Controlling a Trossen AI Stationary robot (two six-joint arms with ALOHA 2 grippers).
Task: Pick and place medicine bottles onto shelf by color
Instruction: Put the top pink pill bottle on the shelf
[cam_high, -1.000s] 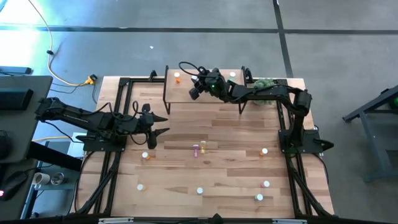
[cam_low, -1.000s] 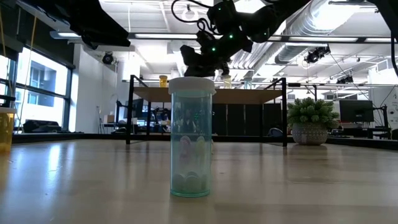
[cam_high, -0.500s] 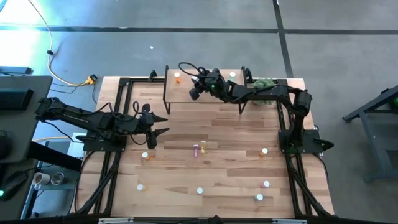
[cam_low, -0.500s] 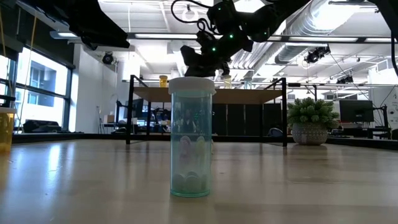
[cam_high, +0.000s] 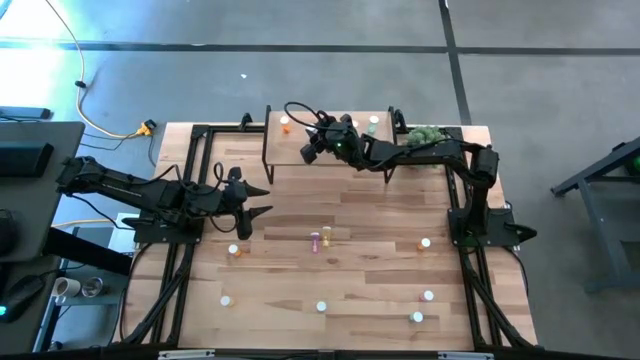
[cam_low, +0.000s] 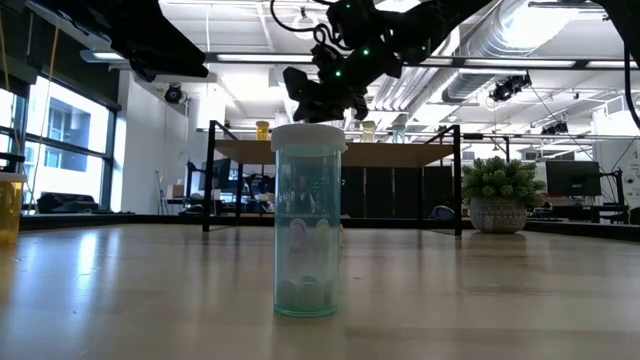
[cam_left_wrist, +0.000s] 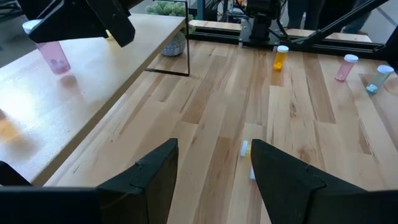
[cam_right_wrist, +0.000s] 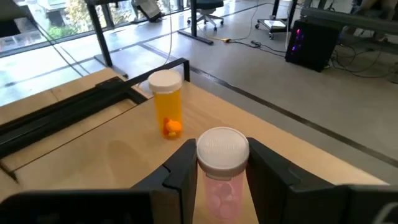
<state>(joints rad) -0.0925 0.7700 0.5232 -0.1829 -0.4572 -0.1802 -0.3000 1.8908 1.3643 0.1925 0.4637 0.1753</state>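
Right arm is reaching long across the table, stretched nearly flat over the shelf (cam_high: 325, 140); its gripper (cam_right_wrist: 221, 163) is clamping a pink bottle (cam_right_wrist: 222, 171) upright above the board, near an orange bottle (cam_right_wrist: 168, 109) standing there. Left arm is held well above the table's left side, its gripper (cam_high: 250, 200) hanging open and empty. Other bottles are scattered over the tabletop (cam_high: 360, 280), two of them close together in the middle.

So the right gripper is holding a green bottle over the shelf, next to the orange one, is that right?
Not quite: the bottle in the right gripper is pink, not green, as the right wrist view shows. It is held over the shelf, near the orange bottle.
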